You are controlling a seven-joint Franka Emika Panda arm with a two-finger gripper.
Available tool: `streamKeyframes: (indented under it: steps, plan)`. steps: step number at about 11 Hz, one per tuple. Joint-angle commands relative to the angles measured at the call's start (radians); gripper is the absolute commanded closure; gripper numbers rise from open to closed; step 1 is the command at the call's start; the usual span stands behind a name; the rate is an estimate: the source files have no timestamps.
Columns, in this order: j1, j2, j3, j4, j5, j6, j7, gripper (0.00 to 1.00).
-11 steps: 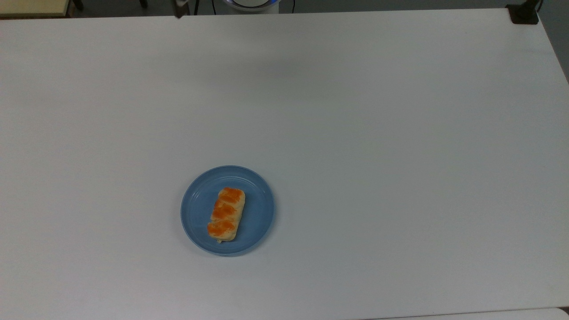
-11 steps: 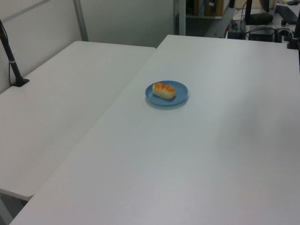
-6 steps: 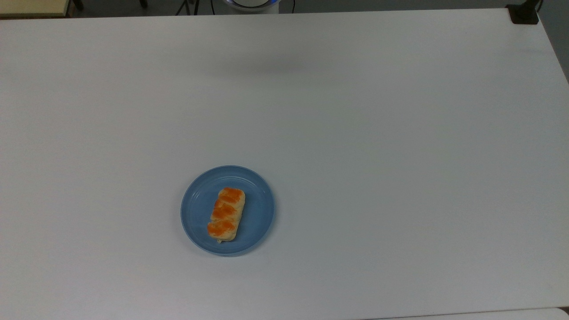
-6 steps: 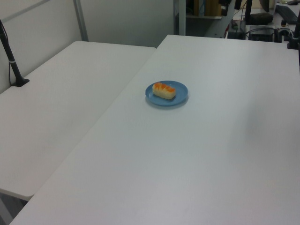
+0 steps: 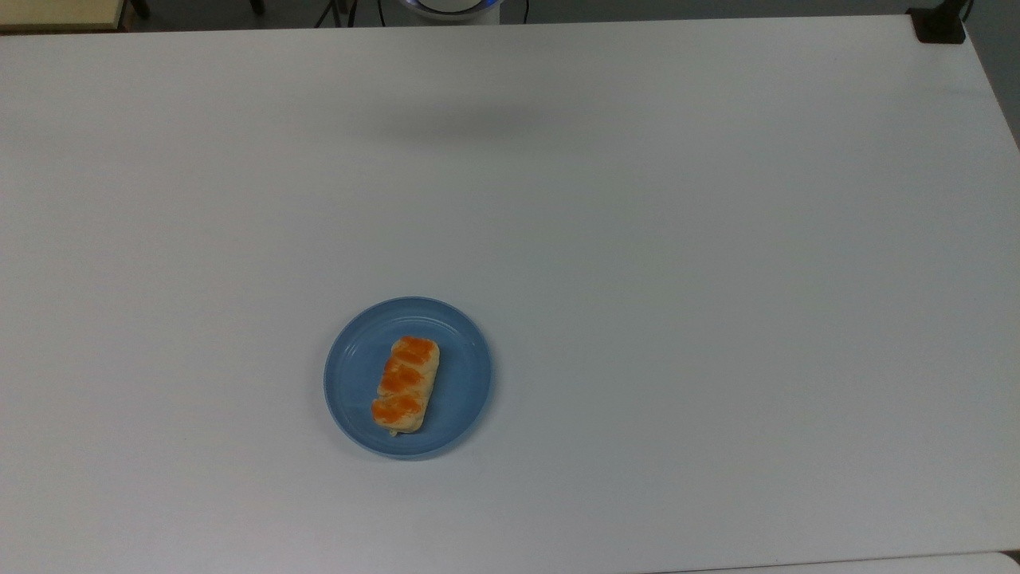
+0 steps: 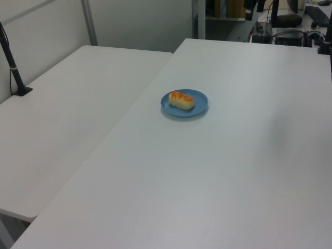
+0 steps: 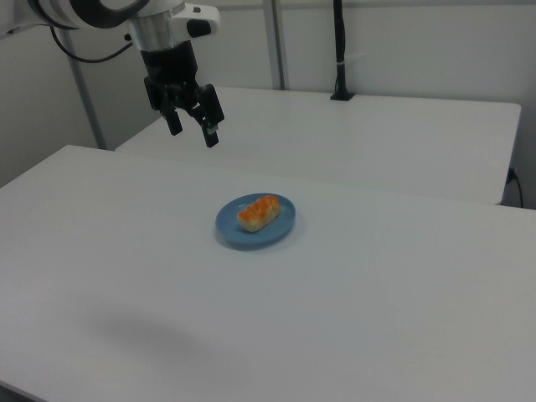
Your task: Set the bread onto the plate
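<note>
White tabletop (image 5: 637,239) carries the plate (image 5: 462,383) in the top view's lower left, the bread (image 5: 406,384) lying on it. High in the right view's upper left, the gripper (image 7: 193,132) hangs with jaws apart, holding nothing.

White rounded arm (image 7: 92,12) with black joint bands and cable, ending in a black two-finger gripper (image 7: 193,131).
</note>
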Motion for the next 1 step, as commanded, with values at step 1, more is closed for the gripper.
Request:
streamKeyframes:
  steps: [1]
  plan:
    - [-0.006, -0.023, -0.007, -0.038, 0.02, 0.044, -0.033, 0.0]
